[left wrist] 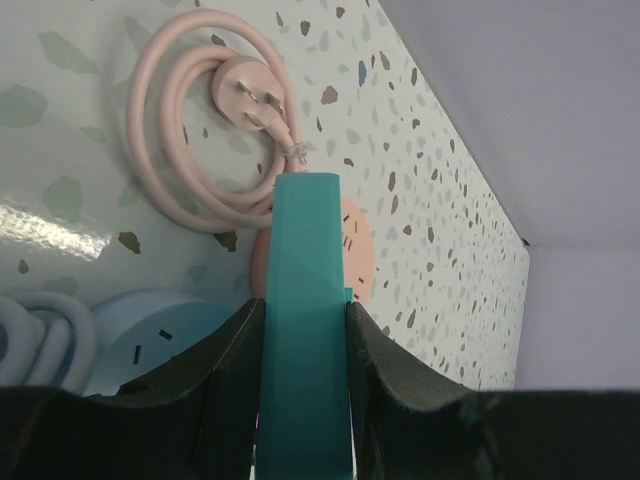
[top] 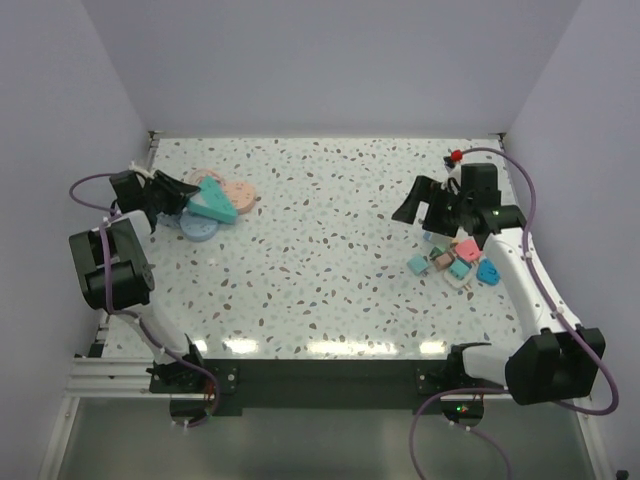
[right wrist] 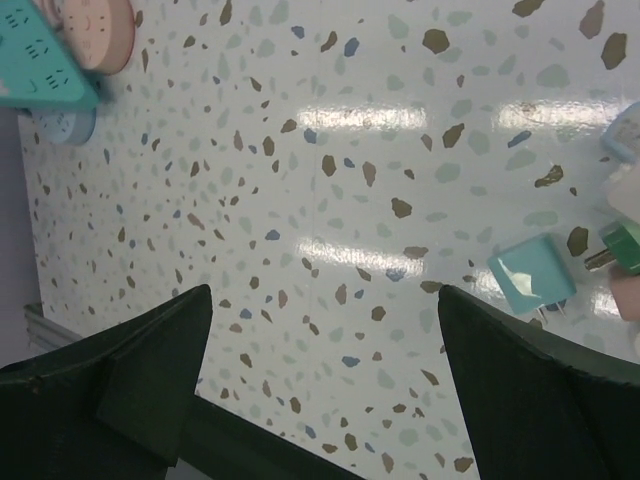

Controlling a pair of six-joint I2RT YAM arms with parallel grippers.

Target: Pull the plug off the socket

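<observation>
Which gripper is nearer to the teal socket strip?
Left. The left gripper is shut on the teal socket strip; the right gripper hangs open far across the table, near the small plugs.

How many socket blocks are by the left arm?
3: teal socket block in the left gripper, pink round one beyond it, blue round one at its near side. Others may be hidden.

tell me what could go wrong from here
1. The left gripper pinches the teal strip by its broad faces, but it could slip or twist under a pull.
2. The pink cord lies coiled just beyond the strip and may snag.
3. The right gripper is open across the table, beside loose adapters that its arm might knock.
</observation>
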